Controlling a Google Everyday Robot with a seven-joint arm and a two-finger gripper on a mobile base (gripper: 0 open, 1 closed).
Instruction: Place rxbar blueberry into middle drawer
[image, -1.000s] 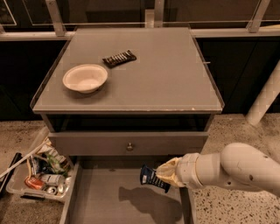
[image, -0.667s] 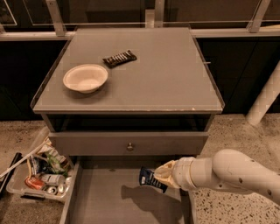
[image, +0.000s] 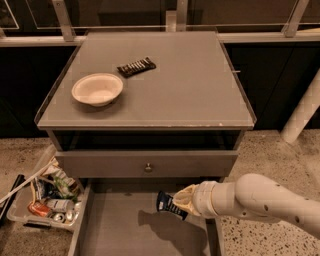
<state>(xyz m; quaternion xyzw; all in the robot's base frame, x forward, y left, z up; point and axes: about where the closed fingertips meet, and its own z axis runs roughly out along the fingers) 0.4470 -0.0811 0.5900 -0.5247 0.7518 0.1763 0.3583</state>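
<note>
One thing is plain: my claw (image: 181, 202) pinches the rxbar blueberry (image: 167, 204) by one end, above the open middle drawer (image: 115, 236) clear of its right wall, so letting go here should drop it inside.

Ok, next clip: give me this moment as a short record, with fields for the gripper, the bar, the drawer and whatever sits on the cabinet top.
gripper: over the right part of the open drawer, fingers shut on the rxbar blueberry
rxbar blueberry: held in the air above the drawer floor, shadow under it, not yet set down
middle drawer: pulled out
cabinet top: white bowl on the left; dark wrapped bar behind it, apart
beside cabinet, left: bin of clutter on the floor
</note>
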